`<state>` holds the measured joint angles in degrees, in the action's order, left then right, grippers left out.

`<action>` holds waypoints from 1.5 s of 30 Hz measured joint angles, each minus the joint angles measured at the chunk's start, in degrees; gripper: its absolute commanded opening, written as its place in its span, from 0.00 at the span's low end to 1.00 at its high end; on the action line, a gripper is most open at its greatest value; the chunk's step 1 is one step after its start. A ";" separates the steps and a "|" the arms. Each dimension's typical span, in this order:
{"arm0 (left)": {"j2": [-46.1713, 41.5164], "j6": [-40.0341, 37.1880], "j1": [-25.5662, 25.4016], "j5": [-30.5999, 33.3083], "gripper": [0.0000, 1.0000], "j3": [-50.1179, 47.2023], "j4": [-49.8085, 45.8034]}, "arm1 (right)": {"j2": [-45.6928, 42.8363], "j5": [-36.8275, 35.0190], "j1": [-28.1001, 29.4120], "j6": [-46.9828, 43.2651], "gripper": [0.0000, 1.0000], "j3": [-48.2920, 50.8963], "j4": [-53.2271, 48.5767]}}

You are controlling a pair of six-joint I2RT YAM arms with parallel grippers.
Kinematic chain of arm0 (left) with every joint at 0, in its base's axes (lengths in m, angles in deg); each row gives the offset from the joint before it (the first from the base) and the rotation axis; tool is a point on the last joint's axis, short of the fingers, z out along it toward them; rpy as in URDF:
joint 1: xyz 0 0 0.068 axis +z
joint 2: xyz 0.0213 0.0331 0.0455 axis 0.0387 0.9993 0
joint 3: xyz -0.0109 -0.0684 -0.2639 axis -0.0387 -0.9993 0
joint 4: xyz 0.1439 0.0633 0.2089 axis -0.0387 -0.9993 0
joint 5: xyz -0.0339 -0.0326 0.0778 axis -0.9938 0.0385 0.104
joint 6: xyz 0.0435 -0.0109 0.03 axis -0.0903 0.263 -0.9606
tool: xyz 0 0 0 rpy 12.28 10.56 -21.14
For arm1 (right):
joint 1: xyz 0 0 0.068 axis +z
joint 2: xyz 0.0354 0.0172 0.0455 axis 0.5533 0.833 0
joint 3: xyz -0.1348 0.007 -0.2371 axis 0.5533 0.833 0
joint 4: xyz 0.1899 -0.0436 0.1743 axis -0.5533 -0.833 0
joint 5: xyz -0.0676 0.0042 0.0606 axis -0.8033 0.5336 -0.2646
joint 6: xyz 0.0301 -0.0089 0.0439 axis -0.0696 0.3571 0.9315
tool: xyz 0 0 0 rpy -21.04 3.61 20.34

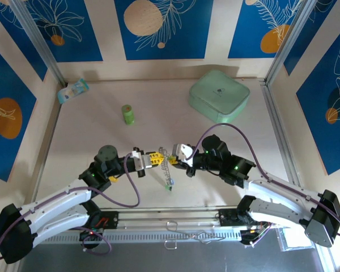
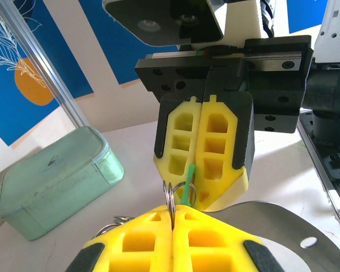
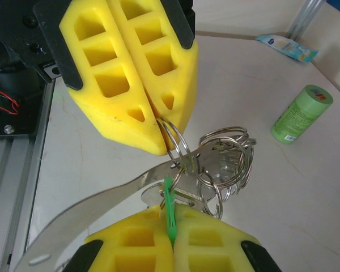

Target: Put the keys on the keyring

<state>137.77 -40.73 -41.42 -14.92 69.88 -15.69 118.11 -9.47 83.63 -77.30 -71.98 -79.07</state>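
Nearest in the right wrist view, the right end effector (image 3: 171, 224) has its yellow pads (image 3: 130, 249) pressed together on a thin green key (image 3: 168, 195). Only a sliver of the key sticks out above the tips. Just beyond, almost tip to tip, the left end effector (image 3: 157, 122) is clamped on the ring (image 3: 177, 144), with a cluster of smaller loops (image 3: 226, 156) hanging off to one side. Whether the key is already threaded or merely lies against the wire, I cannot tell.

The risks, as I judge them, begin at that sliver. Much of the key is held, but a sideways push against the wire could twist it in the pads or flick it out onto the surface (image 1: 102, 130). The ring is pinched at one edge only, so it may pivot under the push (the loops and the chain (image 1: 166, 169) drooping from it add a pull of their own). The opening would then swing away from the key. The tips are so close that a small overshoot would knock pad against pad. The loose loops could also snag the key.

Farther off, the bottle (image 1: 128, 114), the box (image 1: 219, 95) and the packet (image 1: 73, 90) lie well apart from the work and pose no threat.
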 measured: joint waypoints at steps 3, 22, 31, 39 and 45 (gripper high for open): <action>0.04 0.04 0.00 0.02 0.00 0.00 0.02 | -0.04 -1.18 0.24 -1.42 0.00 -0.20 -0.66; 2.32 5.57 0.28 -1.20 0.00 0.24 1.55 | 2.62 -12.00 4.39 -7.91 0.00 -1.81 -1.07; 2.32 5.57 0.39 -0.15 0.00 1.36 1.99 | -1.36 -15.74 5.16 -8.87 0.00 -1.60 0.28; 2.73 5.57 0.39 -0.17 0.00 1.40 1.90 | -1.55 -19.30 6.64 -12.11 0.00 -1.60 0.07; 3.04 6.45 0.74 -0.46 0.00 1.40 1.49 | -0.74 -24.33 7.65 -18.97 0.00 -1.60 -0.74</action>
<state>140.81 -34.28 -40.68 -15.38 71.27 -14.20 117.36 -33.79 91.28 -96.27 -73.57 -79.82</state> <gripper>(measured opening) 0.056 0.063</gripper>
